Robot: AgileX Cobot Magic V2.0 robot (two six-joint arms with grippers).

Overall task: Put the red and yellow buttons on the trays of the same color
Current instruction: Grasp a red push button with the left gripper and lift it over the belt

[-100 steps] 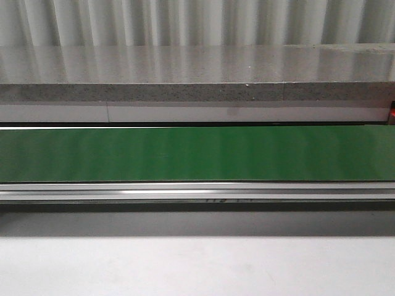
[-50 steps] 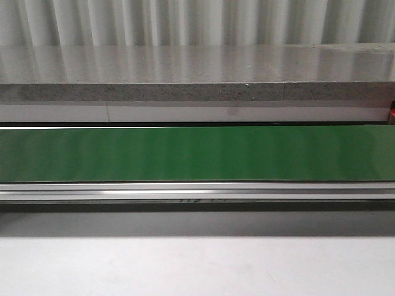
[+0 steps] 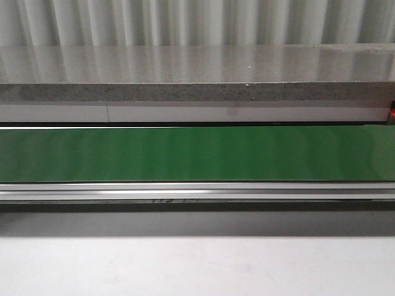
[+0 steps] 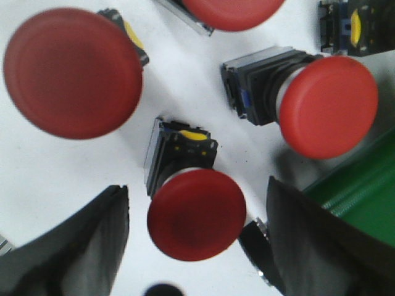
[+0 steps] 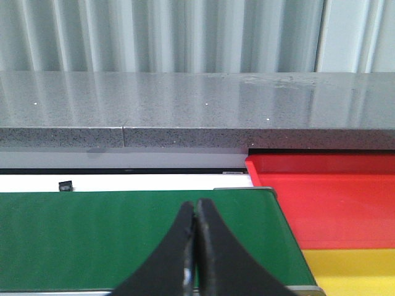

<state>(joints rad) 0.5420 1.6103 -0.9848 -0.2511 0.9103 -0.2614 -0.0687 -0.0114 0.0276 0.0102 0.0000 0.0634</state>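
front view level, wrists close, all sharing green belt [image 3: 197, 154]

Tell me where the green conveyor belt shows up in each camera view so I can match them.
Front view: the green conveyor belt runs as a wide band edge to edge across the middle.
Left wrist view: only a green corner, beside the open left claw over a red button.
Right wrist view: it lies behind the shut right claw, ending at the red tray.
Shared landmark: the belt itself.
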